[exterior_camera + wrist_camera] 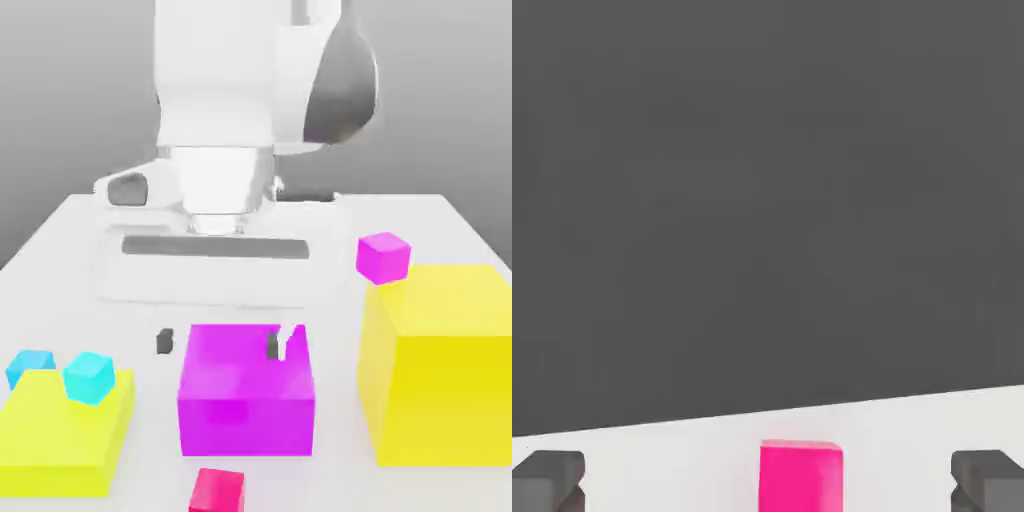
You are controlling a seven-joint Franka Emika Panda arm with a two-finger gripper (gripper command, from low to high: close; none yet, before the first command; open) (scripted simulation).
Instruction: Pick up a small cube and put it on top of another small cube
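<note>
Yellow, the low flat block [62, 432] at the exterior view's left carries a small cyan cube [89, 377]; I see my fingers [165, 341] spread wide above the matte white desk [450, 225], the small crimson cube [218, 490] nearest the camera, plain-faced, before the big magenta block [246, 390].

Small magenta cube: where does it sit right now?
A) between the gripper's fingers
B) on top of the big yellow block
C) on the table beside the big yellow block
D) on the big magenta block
B: the small magenta cube rests on top of the big yellow block, near its back edge, not on the table.
</note>
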